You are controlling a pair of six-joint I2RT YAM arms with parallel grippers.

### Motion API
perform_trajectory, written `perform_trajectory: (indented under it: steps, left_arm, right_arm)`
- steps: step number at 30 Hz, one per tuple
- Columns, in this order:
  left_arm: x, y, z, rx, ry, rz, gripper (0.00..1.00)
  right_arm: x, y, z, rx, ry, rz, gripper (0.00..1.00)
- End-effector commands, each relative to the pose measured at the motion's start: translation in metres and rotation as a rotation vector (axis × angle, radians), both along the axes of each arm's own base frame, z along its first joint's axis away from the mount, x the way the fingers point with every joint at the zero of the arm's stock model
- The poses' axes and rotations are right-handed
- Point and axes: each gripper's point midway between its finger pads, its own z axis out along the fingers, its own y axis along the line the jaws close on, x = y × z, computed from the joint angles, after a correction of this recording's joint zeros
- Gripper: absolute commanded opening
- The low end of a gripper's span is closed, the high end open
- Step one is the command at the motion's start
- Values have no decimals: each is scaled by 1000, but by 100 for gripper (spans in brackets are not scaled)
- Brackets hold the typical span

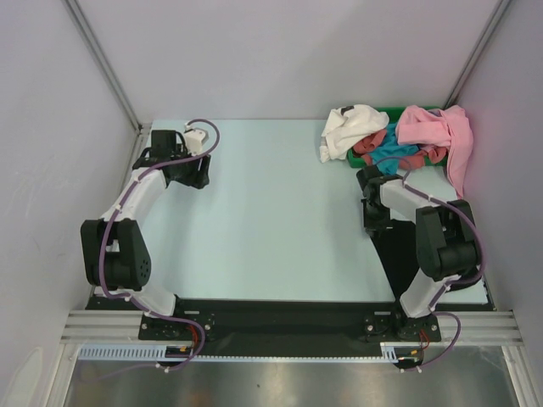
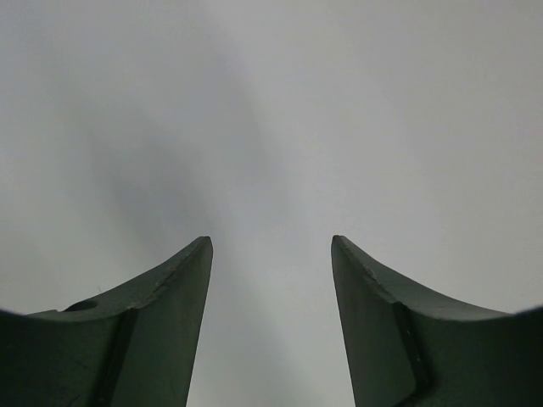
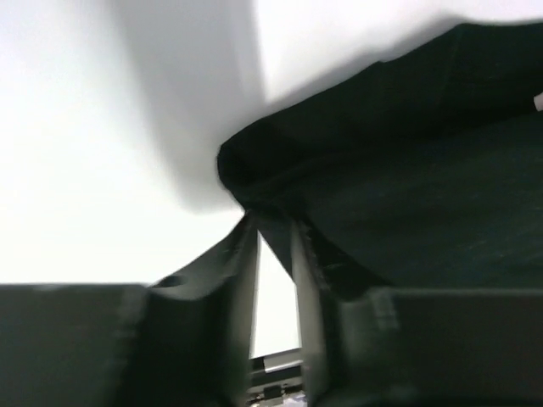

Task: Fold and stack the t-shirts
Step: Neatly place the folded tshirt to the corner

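The black t-shirt (image 3: 407,186) fills the upper right of the right wrist view. My right gripper (image 3: 273,225) is shut on a bunched edge of it. In the top view the right gripper (image 1: 371,181) is at the right of the table, just in front of the shirt pile, and the black t-shirt (image 1: 392,263) trails under the arm toward the near edge. White (image 1: 352,125), pink (image 1: 437,131), teal (image 1: 395,153) and red (image 1: 366,146) t-shirts lie heaped at the back right. My left gripper (image 2: 271,246) is open and empty at the back left (image 1: 170,141).
A green bin (image 1: 392,111) holds the shirt pile against the back wall. The pale blue table (image 1: 271,220) is enclosed by grey walls on the left, back and right. The pink shirt hangs over the bin's right side.
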Motion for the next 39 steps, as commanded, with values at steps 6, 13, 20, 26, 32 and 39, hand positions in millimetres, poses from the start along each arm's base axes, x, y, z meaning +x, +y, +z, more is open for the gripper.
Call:
perform_trajectory:
  steps: [6, 13, 20, 26, 32, 39]
  left_arm:
    - [3, 3, 8, 3, -43, -14, 64]
    - [4, 15, 6, 3, -43, 18, 64]
    - [3, 18, 4, 6, -41, 23, 64]
    - [2, 20, 4, 12, -38, 25, 64]
    - [1, 21, 4, 18, -39, 25, 64]
    - [-3, 23, 4, 25, -33, 23, 64]
  right_arm:
    - [20, -40, -9, -120, -18, -141, 0]
    - [27, -82, -8, -131, -42, -223, 0]
    - [25, -88, -15, -139, 1, -109, 0]
    - [32, -72, -12, -58, -31, -43, 0]
    - [41, -56, 4, -8, -88, -1, 31]
    - [58, -6, 53, 251, -276, 124, 50]
